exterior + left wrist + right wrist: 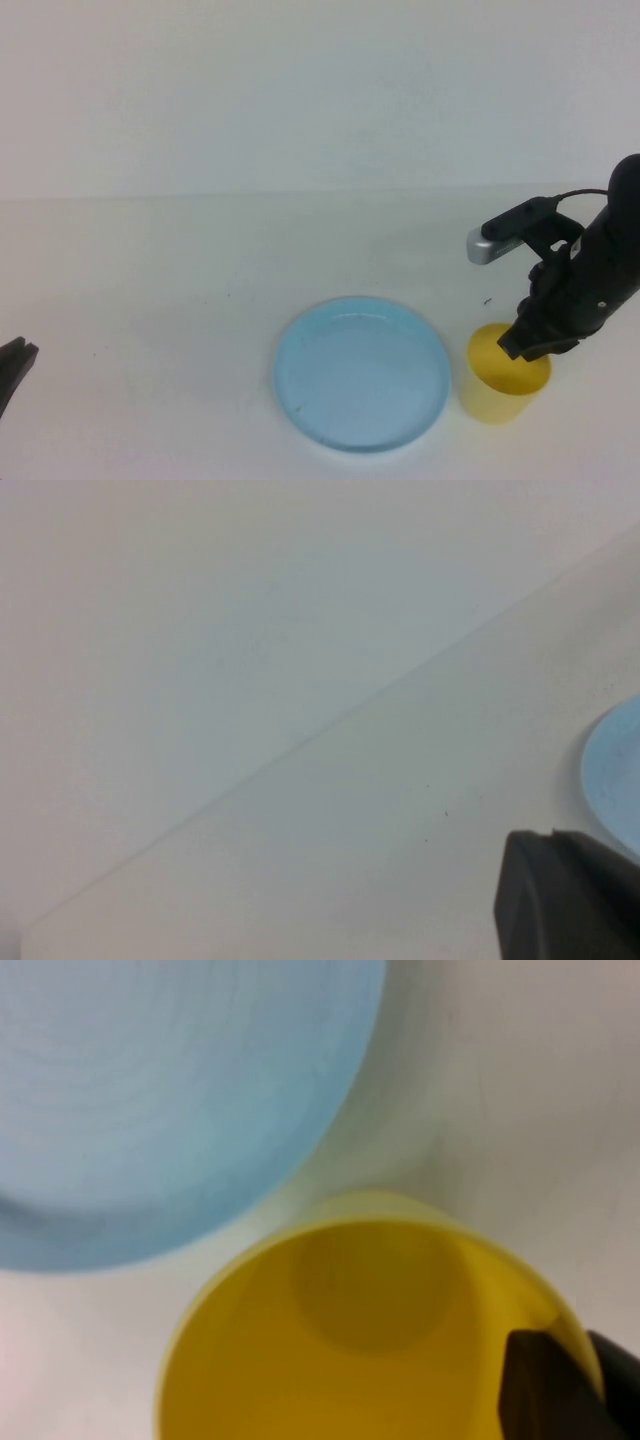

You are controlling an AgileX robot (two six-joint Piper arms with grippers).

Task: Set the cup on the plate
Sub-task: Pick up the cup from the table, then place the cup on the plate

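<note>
The yellow cup (495,395) stands upright on the white table, just right of the light-blue plate (360,372) and close to its rim. My right gripper (525,345) comes down on the cup's right side and is shut on its wall. In the right wrist view one dark finger (535,1380) is inside the cup (350,1360) and the other outside, with the plate (170,1090) beyond. My left gripper (12,365) is held shut well above the table at the far left, holding nothing. In the left wrist view the left gripper (555,840) shows with the plate's edge (615,770) behind.
The white table (200,280) runs back to a plain white wall (300,90). The right arm's wrist camera (500,240) sticks out above the cup.
</note>
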